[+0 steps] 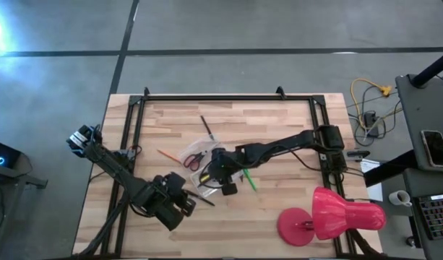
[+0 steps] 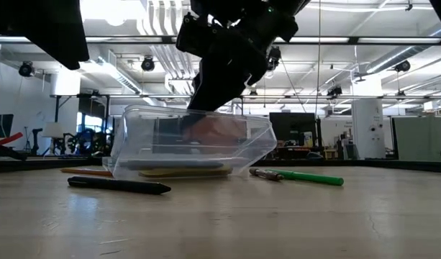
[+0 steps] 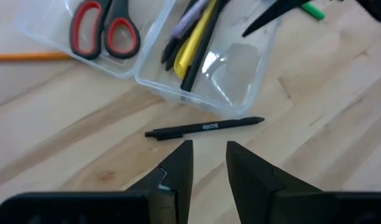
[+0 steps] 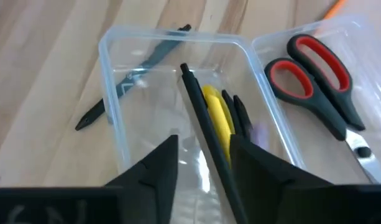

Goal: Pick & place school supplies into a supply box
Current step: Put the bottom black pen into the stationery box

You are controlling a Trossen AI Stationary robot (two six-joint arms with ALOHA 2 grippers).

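The clear supply box (image 1: 209, 165) (image 4: 178, 106) stands open mid-table, with yellow (image 4: 216, 118), dark and pale pens inside. The red-handled scissors (image 1: 194, 159) (image 4: 317, 81) lie in its adjoining clear half. My right gripper (image 1: 222, 175) (image 4: 204, 163) is open and dips into the box from above. A black pen (image 4: 199, 102) runs up between its fingers. My left gripper (image 1: 176, 204) (image 3: 210, 163) is open a little and hovers near a second black pen (image 3: 202, 127) (image 2: 119, 185), which lies flat on the table beside the box. A green pen (image 1: 248, 179) (image 2: 299, 176) lies to the right of the box. My right gripper stands with its fingers on either side of the black pen's shaft (image 4: 209, 134) inside the box. The pen runs along the fingers, close to one finger (image 4: 252, 165). I cannot tell whether it touches the pen.
An orange pencil (image 1: 167, 154) lies left of the box and a dark pencil (image 1: 205, 126) lies beyond it. A pink-red lamp (image 1: 329, 217) lies at the near right corner. A black frame (image 1: 221, 97) borders the tabletop.
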